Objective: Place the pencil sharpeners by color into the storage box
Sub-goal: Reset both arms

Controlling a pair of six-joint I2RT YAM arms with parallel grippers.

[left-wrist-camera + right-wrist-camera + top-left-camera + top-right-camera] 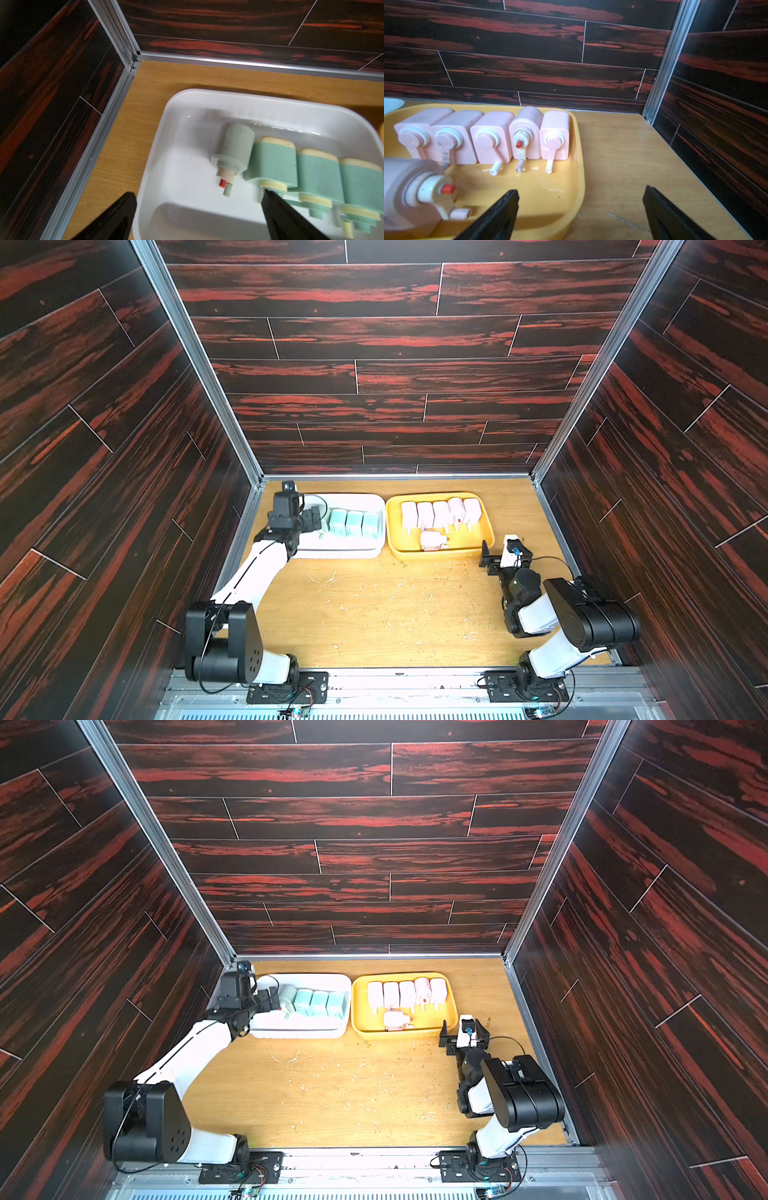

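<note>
The storage box is two trays. In the white tray (340, 553) (187, 97), three mint green pencil sharpeners (354, 523) (318, 172) stand side by side. A greyer green one (287, 996) (233, 145) lies at their left end. My left gripper (318, 518) (198, 193) hangs open over that end, holding nothing. The yellow tray (440, 553) (550, 197) holds a row of several pink sharpeners (441, 513) (492, 139), with one more pink one (432, 540) (411, 191) lying in front of the row. My right gripper (505, 551) (581, 189) stands open and empty at this tray's front right corner.
Both trays sit side by side at the back of the wooden table (395, 614), close to the back wall (395, 427). The left side wall (62, 104) runs right beside the white tray. Pencil shavings are scattered over the table in front of the trays.
</note>
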